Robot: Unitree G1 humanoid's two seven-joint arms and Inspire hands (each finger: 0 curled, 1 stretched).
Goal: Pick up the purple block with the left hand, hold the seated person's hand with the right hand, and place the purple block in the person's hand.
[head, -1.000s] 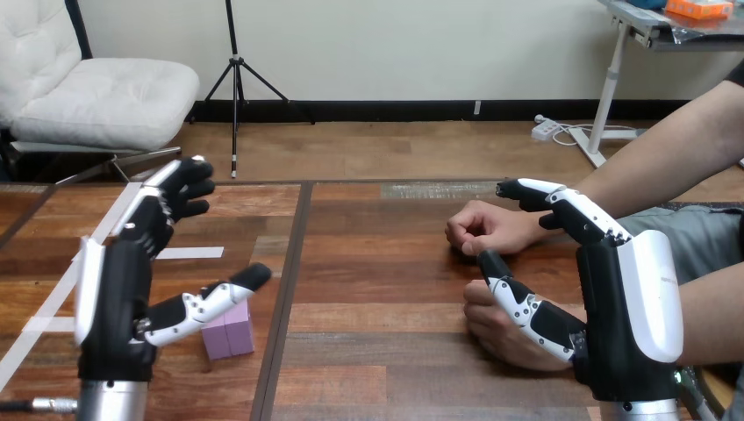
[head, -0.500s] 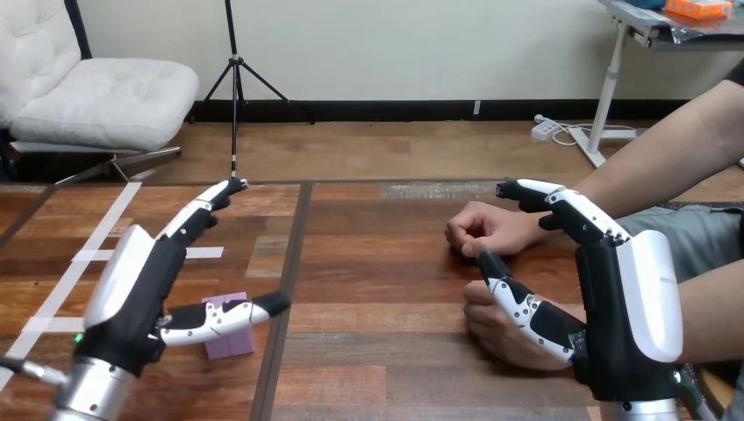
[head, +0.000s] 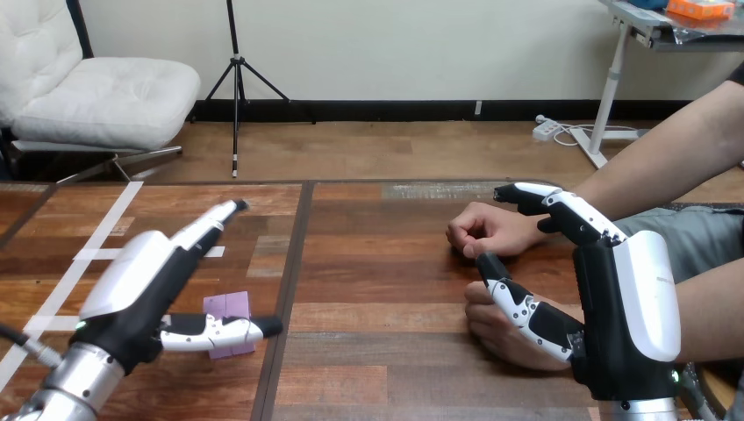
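Bench [head: 386,263]: dark wooden planks, with strips of white tape [head: 96,254] on the left side.

Purple block [head: 226,307]: flat on the bench toward the front left corner, just left of the dark seam between the boards, lower part hidden behind the left thumb.

Left hand [head: 140,281]: low over the front left of the bench, white back uppermost. Released, fingers [head: 206,230] straight, aimed at the far edge and slightly inward. Thumb [head: 215,331] stretched sideways across the block's near face. Contact with the block: cannot tell.

Right hand [head: 627,307]: upright at the front right corner. Released, fingers [head: 561,206] relaxed, bent inward to the left. Thumb [head: 518,303] angled over the person's nearer hand, not curled round it.

Person's nearer hand [head: 493,335]: loosely closed, resting on the bench toward the front right, under the right thumb.

Person's farther hand [head: 482,230]: loose fist on the bench right of the middle, just beside the right hand's fingertips.
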